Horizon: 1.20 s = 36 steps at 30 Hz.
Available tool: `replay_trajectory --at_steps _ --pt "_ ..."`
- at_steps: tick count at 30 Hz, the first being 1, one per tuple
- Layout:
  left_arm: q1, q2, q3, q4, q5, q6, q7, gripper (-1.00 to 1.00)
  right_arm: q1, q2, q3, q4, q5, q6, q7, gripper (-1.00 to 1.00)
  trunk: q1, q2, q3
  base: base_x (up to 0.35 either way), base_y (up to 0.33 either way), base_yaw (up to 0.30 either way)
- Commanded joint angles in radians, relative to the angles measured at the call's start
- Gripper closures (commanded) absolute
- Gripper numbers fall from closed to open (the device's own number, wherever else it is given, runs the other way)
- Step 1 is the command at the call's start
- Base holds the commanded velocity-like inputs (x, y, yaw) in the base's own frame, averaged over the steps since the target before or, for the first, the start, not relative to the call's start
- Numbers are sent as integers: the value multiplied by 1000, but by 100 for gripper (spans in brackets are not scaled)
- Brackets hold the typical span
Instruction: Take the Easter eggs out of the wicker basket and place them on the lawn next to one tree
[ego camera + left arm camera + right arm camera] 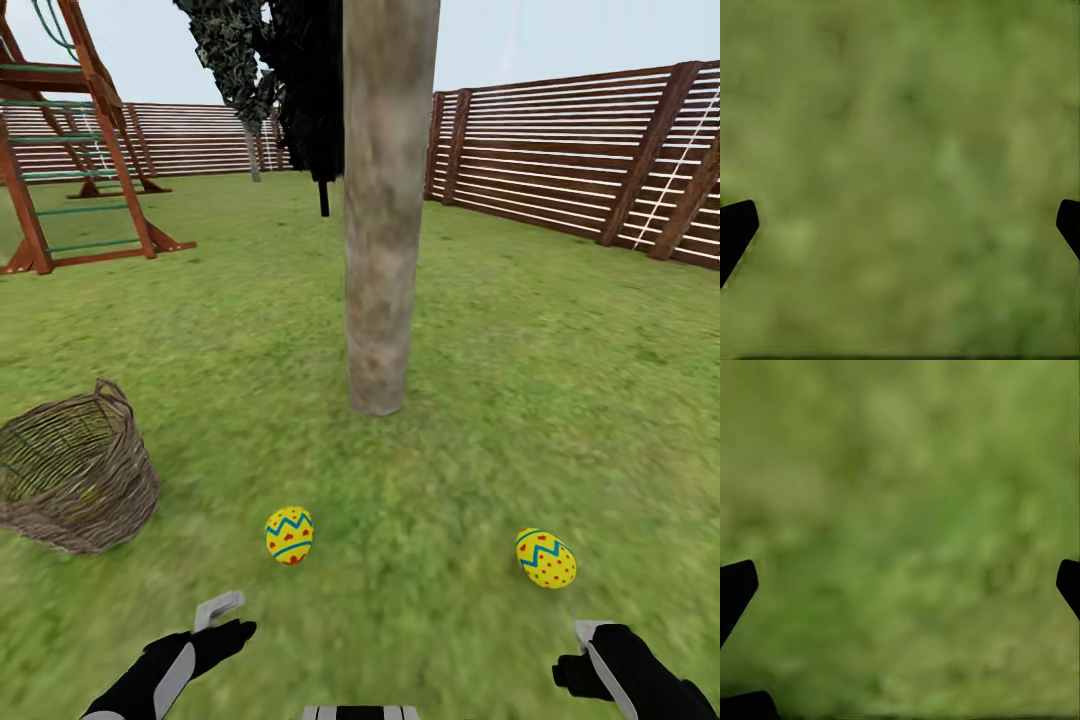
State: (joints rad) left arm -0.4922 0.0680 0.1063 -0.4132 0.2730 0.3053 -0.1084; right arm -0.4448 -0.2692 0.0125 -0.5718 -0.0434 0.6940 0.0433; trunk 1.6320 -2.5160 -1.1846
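A thick grey-brown tree trunk (385, 220) stands on the lawn (560, 380) straight ahead. Two yellow Easter eggs with blue zigzags and red spots lie on the grass before it: one (289, 534) at centre-left, the other (545, 558) at right. The wicker basket (90, 510) sits at the left, upright on the grass; the part of its inside that I see holds no egg, and the third egg is hidden. My left gripper (225, 615) (900, 225) hovers open over bare grass just short of the left egg. My right gripper (585, 640) (900, 585) is open too, just short of the right egg.
A wooden play tower (70, 140) stands at the back left. The brown slat fence (590, 150) runs along the back and right. An almost black tree (310, 90) and a mottled-leaf tree (235, 60) stand behind the trunk. Open grass spreads to the right.
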Motion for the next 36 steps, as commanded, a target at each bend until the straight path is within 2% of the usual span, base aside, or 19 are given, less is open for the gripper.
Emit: replay_trajectory --at_steps 1,5,6,10,14,17,23,27,34,36 --pt "0 0 6 -1 5 7 -15 -100 0 -1 1 -2 -4 6 1 -100 -1 0 3 -171 270 0" --pt "0 8 6 -2 4 8 -63 -100 0 -1 1 -2 -4 6 1 -100 -3 1 19 -178 267 0" --pt "0 18 7 -4 2 8 -69 -100 0 -1 1 -2 -4 6 0 -100 -3 1 23 -182 264 0" --pt "0 46 7 -10 1 21 -69 -100 0 0 1 -2 -5 6 1 -100 -5 2 38 -183 263 0" --pt "0 64 7 -16 0 53 -66 -100 0 -1 1 -2 -4 6 0 -100 -7 3 53 -182 263 0" --pt "0 90 7 -18 0 75 -66 -100 0 -1 1 -2 -4 6 0 -100 -8 4 65 -181 263 0" --pt "-4 138 7 -19 0 203 -65 -100 0 0 2 -2 -3 6 0 -100 -11 5 88 -181 263 0" --pt "-5 145 6 -19 -1 222 -65 -100 0 -1 1 -2 -3 6 0 -100 -13 6 104 -181 263 0" --pt "-5 145 6 -20 0 217 -66 -100 0 -1 0 -2 0 6 0 -100 -16 8 131 -108 208 0" --pt "-5 144 6 -22 0 215 -67 -100 0 -1 0 -2 0 6 0 -100 -16 8 131 -10 36 0"
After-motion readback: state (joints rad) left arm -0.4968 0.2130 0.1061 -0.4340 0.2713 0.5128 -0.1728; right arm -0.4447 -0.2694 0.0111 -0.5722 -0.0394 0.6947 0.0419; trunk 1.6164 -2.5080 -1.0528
